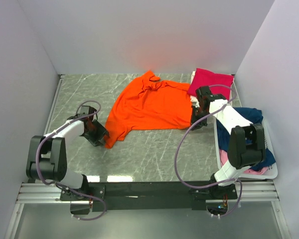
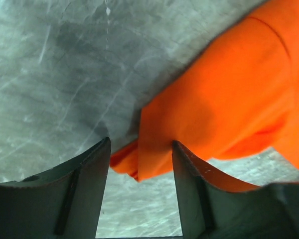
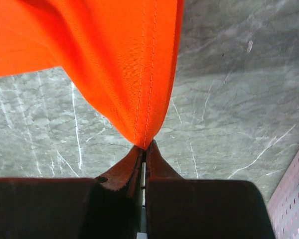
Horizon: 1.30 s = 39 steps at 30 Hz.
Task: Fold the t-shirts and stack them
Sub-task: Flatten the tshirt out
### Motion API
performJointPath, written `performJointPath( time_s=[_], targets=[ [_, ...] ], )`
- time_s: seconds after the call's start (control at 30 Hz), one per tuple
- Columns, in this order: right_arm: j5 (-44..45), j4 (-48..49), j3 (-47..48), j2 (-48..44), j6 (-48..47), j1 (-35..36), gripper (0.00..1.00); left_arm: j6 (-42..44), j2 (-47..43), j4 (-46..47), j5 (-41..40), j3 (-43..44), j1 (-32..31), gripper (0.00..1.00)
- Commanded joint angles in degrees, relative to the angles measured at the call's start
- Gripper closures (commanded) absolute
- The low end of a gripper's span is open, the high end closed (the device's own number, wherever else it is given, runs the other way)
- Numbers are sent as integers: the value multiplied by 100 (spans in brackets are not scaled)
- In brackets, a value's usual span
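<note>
A bright orange t-shirt (image 1: 149, 105) lies spread on the grey marble table. My left gripper (image 1: 100, 138) is open at the shirt's near left corner; in the left wrist view that corner (image 2: 144, 159) sits between the fingers (image 2: 87, 179). My right gripper (image 1: 197, 121) is shut on the shirt's right hem corner (image 3: 144, 134), lifting it slightly. A folded magenta-pink t-shirt (image 1: 211, 81) lies at the back right. Navy blue (image 1: 249, 115) and pale pink (image 1: 224, 158) t-shirts are in the basket.
A white plastic basket (image 1: 272, 168) stands at the right edge, beside the right arm; its perforated wall shows in the right wrist view (image 3: 294, 199). White walls enclose the table on three sides.
</note>
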Motion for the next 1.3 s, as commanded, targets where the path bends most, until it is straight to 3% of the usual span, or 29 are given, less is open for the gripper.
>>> performJointPath(
  time_s=[0.0, 0.07, 0.17, 0.2, 0.3, 0.6, 0.97, 1.1, 1.27],
  targets=[
    [11, 27, -114, -224, 58, -5, 100, 150, 186, 258, 64, 255, -32, 43],
    [11, 45, -149, -277, 84, -13, 100, 133, 317, 460, 142, 273, -32, 48],
    [37, 27, -158, -295, 93, -22, 100, 54, 484, 741, 239, 334, -32, 69],
    [46, 10, -140, -303, 102, -13, 100, 28, 528, 777, 248, 421, -32, 83],
    [195, -52, -44, -373, 93, -31, 100, -25, 573, 734, 196, 702, -24, 99],
    [651, -386, 448, -979, 49, -356, 100, -113, -674, 66, -200, 1345, 12, 100],
    [986, -755, 844, -1419, -39, -743, 100, -614, -1642, -453, 441, 1144, 389, 100],
    [977, -606, 695, -1411, -21, -831, 100, -518, -1634, -191, 704, 775, 486, 100],
    [837, -298, 694, -1025, 14, -848, 100, -88, -651, 943, 916, 580, 811, 99]
  ],
)
